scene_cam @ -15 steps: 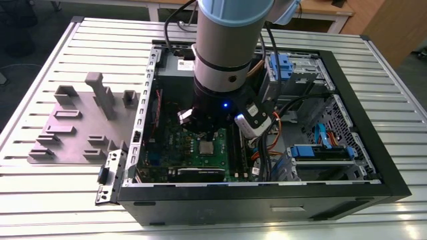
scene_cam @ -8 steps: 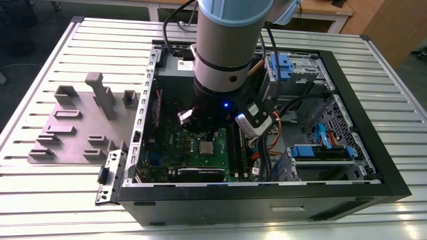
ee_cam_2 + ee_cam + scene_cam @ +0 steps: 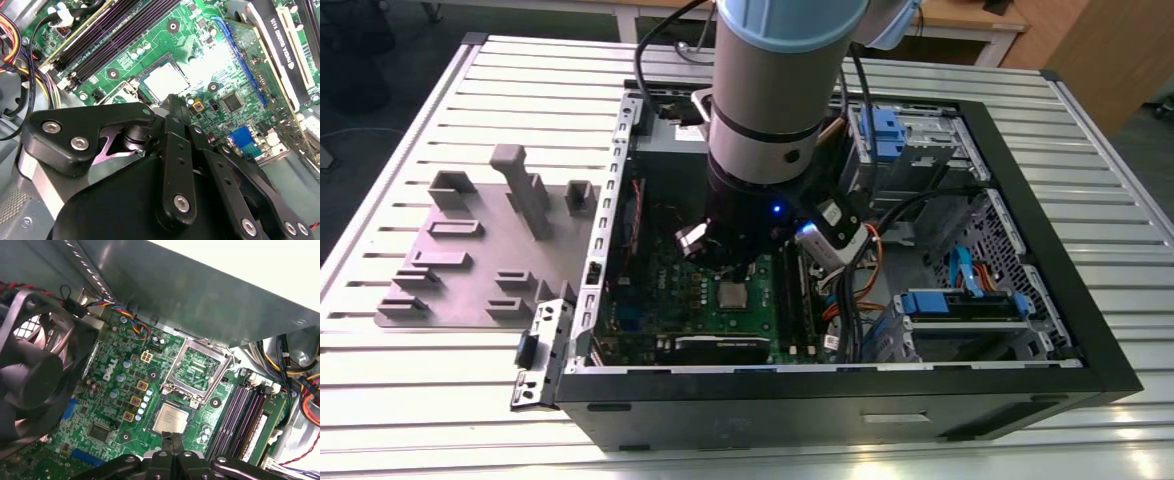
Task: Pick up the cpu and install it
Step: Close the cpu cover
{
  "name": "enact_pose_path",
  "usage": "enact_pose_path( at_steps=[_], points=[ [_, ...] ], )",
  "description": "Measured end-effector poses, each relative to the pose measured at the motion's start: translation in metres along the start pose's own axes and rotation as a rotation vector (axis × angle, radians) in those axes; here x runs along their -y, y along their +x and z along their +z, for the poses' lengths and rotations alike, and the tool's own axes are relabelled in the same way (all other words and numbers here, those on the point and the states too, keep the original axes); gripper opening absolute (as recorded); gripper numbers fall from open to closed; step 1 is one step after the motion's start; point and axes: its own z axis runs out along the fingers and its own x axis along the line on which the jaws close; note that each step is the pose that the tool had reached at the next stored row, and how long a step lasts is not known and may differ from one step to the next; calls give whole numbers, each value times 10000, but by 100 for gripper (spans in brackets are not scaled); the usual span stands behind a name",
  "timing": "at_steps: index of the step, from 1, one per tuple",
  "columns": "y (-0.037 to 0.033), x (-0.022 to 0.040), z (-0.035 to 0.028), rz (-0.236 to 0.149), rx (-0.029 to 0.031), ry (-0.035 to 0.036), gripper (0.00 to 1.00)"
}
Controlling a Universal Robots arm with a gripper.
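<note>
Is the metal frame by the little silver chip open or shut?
Open: in the first wrist view the socket frame is swung clear of the cpu, leaving its top uncovered.

Bright glare across the green motherboard (image 3: pixel 215 62)

Pincer (image 3: pixel 173 439) hangs close by the cpu (image 3: pixel 171 418), whose top lies uncovered. Fan (image 3: pixel 35 355) looms on one side, memory sticks (image 3: pixel 240 415) wall the other, and the flipped-open socket frame (image 3: pixel 197 367) sits just beyond.
</note>
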Motion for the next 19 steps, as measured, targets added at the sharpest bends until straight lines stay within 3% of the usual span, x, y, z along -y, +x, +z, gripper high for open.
enact_pose_path(
  at_steps=[10,19],
  points=[
    [-6,3,1,-12,0,-1,11],
    [-100,32,5,-28,0,-1,11]
  ],
)
